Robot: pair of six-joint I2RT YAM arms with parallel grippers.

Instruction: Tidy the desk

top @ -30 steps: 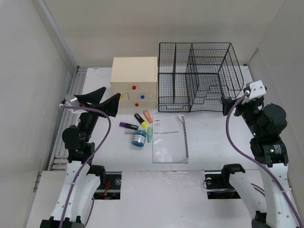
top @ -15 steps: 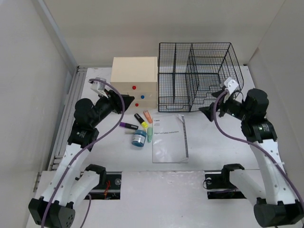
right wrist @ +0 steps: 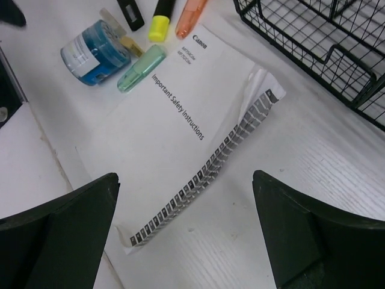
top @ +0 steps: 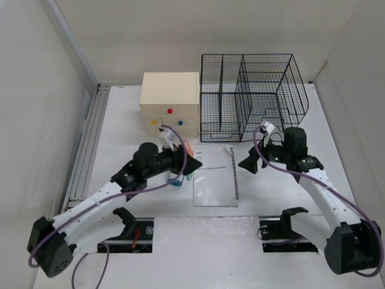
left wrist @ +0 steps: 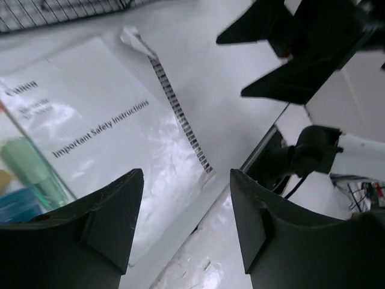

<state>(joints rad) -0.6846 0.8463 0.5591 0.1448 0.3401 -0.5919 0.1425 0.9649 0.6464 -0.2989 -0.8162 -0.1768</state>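
The white desk (top: 120,123) holds a white Canon safety booklet (top: 215,177) in the middle, with highlighters and a blue jar at its left edge. My left gripper (top: 189,164) is open and empty, hovering over the booklet's upper left corner; in the left wrist view (left wrist: 186,174) the booklet (left wrist: 102,120) lies below it. My right gripper (top: 246,162) is open and empty, just right of the booklet's barcode edge; in the right wrist view (right wrist: 184,176) the booklet (right wrist: 180,132) lies between its fingers (right wrist: 60,241), its far right corner curled up.
A cream drawer box (top: 170,105) and a black wire-mesh rack (top: 252,96) stand at the back. The blue jar (right wrist: 96,51) and the green (right wrist: 141,67), yellow (right wrist: 161,18) and orange (right wrist: 189,15) highlighters lie left of the booklet. A ribbed rail (top: 90,138) runs along the desk's left edge.
Both arms have swung down and inward. The left gripper moved from the drawer box to over the booklet's left corner. The right gripper moved left and lower, to the booklet's right edge.
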